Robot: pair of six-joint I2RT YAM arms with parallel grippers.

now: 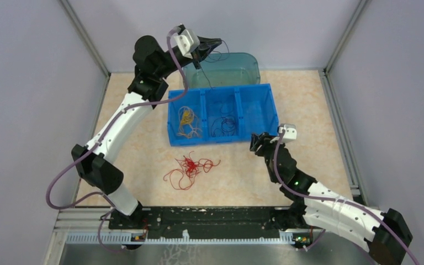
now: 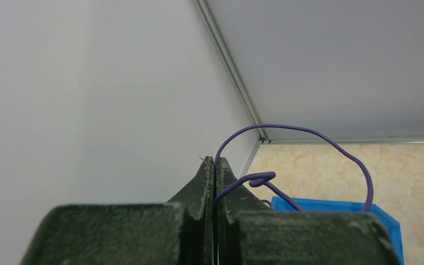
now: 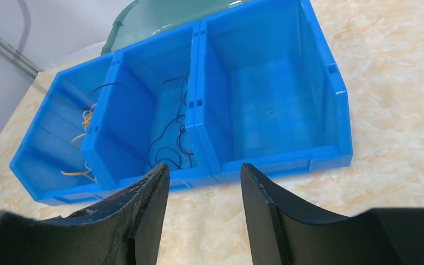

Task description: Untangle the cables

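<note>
The marbled beige table (image 1: 320,165) fills the floor of the walled cell, and the two white and black arms rise from its 6 o'clock edge: the left arm (image 1: 124,118) reaches high towards 12 o'clock, while the right arm (image 1: 331,207) stays low and bends in from 5 o'clock. A blue bin (image 1: 221,138) with three compartments side by side sits just past the table's middle, towards 12 o'clock, and a teal tray (image 1: 243,66) lies directly behind it at its 12 o'clock side. The left gripper (image 2: 214,163) hangs raised over the teal tray, its jaws pressed together on a purple strand (image 2: 309,132) that arcs out of the fingertips and loops down towards the bin. The right gripper (image 3: 204,176) sits just beside the bin's near right corner, at the bin's 5 o'clock, jaws parted about halfway with nothing between them, facing the bin's front wall. The red cables (image 1: 190,168) lie in a loose curly clump on the table at the bin's 6 o'clock, apart from it. The yellow-orange cables (image 1: 186,118) rest in the bin's left compartment, and the dark cables (image 1: 225,122) coil in its middle compartment
</note>
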